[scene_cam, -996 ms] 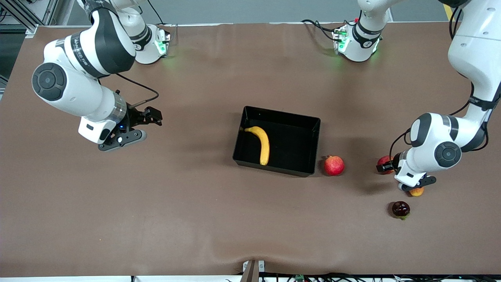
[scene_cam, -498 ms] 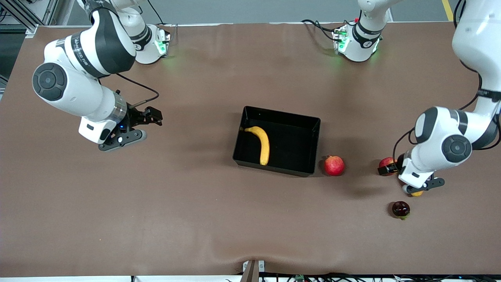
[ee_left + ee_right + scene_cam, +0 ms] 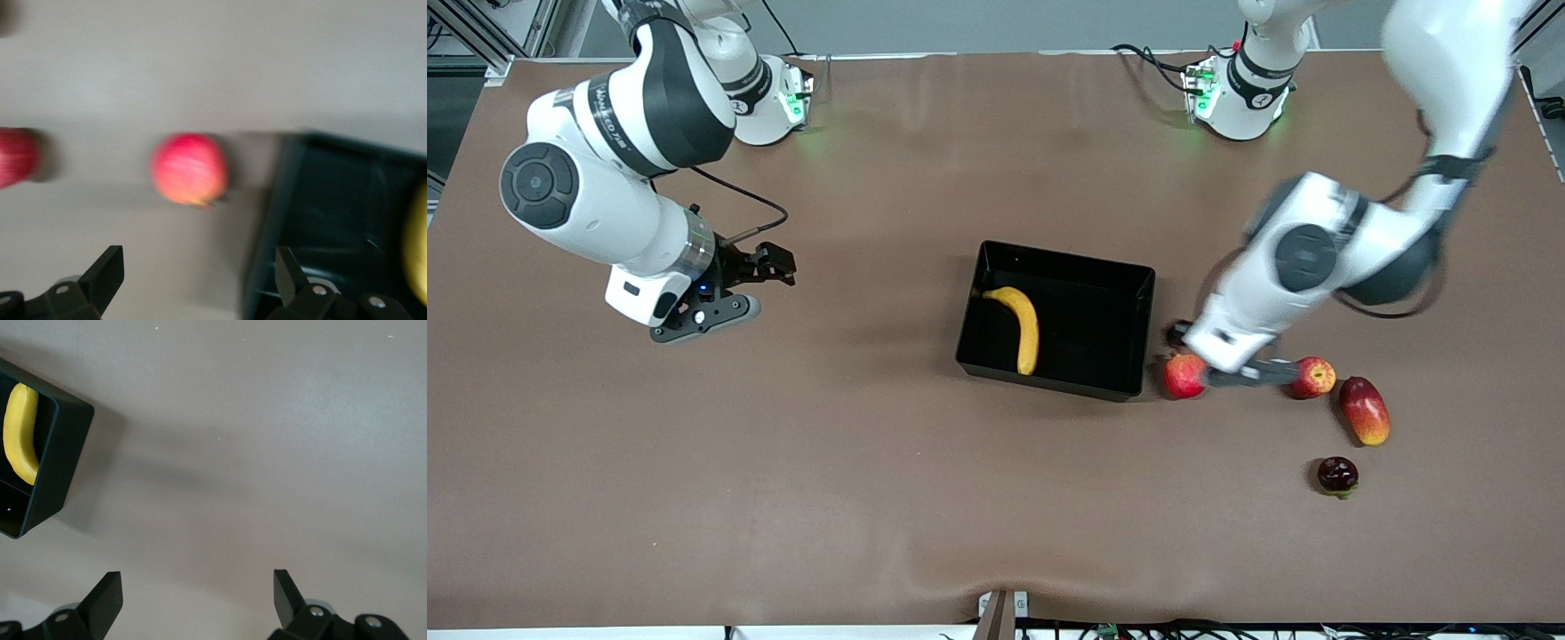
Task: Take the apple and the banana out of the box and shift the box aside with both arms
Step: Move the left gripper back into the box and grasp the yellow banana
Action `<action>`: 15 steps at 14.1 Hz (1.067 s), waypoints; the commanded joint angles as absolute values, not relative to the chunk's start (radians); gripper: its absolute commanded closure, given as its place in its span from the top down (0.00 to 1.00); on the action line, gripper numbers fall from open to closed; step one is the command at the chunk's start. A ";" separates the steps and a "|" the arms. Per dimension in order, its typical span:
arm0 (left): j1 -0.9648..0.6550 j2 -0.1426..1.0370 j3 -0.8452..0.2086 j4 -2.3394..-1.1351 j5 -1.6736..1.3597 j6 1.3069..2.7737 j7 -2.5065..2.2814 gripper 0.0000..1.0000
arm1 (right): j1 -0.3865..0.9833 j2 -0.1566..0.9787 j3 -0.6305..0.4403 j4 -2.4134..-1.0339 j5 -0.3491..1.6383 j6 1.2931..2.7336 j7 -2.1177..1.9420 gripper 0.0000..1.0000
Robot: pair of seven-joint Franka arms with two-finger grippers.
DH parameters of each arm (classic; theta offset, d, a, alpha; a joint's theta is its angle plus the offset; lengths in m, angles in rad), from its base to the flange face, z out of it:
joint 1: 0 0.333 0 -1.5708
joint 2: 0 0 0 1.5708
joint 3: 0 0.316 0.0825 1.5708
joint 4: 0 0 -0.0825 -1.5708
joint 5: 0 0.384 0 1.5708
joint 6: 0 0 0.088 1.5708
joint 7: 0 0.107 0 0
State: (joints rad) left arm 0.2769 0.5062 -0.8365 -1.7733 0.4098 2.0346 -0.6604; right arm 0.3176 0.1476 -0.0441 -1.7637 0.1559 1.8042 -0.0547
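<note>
Right claw (image 3: 769, 264), fingers spread and empty, hangs over bare counter (image 3: 783, 462) toward the right arm's end, well apart from the box (image 3: 1089, 384); this arm waits, probably held clear until the box must be shifted by both arms.

The box sits mid-counter. The banana (image 3: 1023, 325) lies inside it along the wall toward the right arm's end, not yet taken out; the rest of the box floor shows nothing.

Just beside the box, toward the left arm's end, rests an evenly red round fruit (image 3: 1182, 377). The left claw (image 3: 1183, 333) is over this fruit and the box's near corner (motion-blurred in the front view), fingers wide and holding nothing, as its wrist view shows: the red fruit (image 3: 189, 169) lies free on the counter between the open fingertips (image 3: 107, 270) and the box wall (image 3: 280, 193).

Farther toward the left arm's end lies the apple (image 3: 1313, 377), on the counter and so already out of the box. Beside it lies a mango-like fruit (image 3: 1364, 410), and nearer the camera a dark red fruit (image 3: 1337, 475).

Hard to make out: the left claw's own outline in the front view, part of the red fruit under the wrist, and whether the blurred red edge (image 3: 17, 157) in the left wrist view is the apple.
</note>
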 commanded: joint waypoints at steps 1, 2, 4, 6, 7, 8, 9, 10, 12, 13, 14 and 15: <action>0.125 0.619 -0.828 -1.669 0.434 2.034 -0.672 1.00 | 0.314 0.146 -0.043 -1.764 0.173 1.809 -0.057 1.00; 0.070 0.650 -0.815 -1.652 0.457 2.036 -0.678 1.00 | 0.314 0.146 -0.043 -1.766 0.173 1.809 -0.057 1.00; -0.055 0.705 -0.737 -1.605 0.508 2.060 -0.730 1.00 | 0.313 0.146 -0.043 -1.766 0.173 1.809 -0.057 1.00; -0.180 0.768 -0.651 -1.553 0.506 2.120 -0.767 1.00 | 0.313 0.146 -0.043 -1.766 0.173 1.809 -0.057 1.00; -0.227 0.790 -0.603 -1.546 0.496 2.150 -0.781 1.00 | 0.313 0.146 -0.043 -1.766 0.173 1.809 -0.057 1.00; -0.253 0.804 -0.577 -1.546 0.494 2.186 -0.802 1.00 | 0.313 0.146 -0.043 -1.766 0.173 1.809 -0.057 1.00; -0.270 0.822 -0.565 -1.548 0.495 2.209 -0.824 1.00 | 0.313 0.146 -0.043 -1.766 0.173 1.809 -0.057 1.00; -0.281 0.843 -0.563 -1.548 0.506 2.230 -0.834 1.00 | 0.313 0.147 -0.043 -1.766 0.173 1.809 -0.057 1.00; -0.281 0.867 -0.563 -1.549 0.509 2.285 -0.836 0.88 | 0.311 0.147 -0.043 -1.766 0.173 1.809 -0.057 1.00; -0.281 0.874 -0.563 -1.551 0.509 2.298 -0.836 0.55 | 0.310 0.147 -0.043 -1.766 0.173 1.807 -0.058 1.00; -0.281 0.874 -0.561 -1.551 0.509 2.298 -0.845 0.21 | 0.308 0.147 -0.043 -1.767 0.173 1.807 -0.063 1.00; -0.281 0.873 -0.561 -1.551 0.512 2.298 -0.863 0.00 | 0.308 0.147 -0.043 -1.767 0.173 1.807 -0.063 1.00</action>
State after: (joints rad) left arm -0.2746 0.8675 -0.5639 -1.5710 0.4825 2.2911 -0.8230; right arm 0.3170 0.1476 -0.0456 -1.7648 0.1559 1.8042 -0.0547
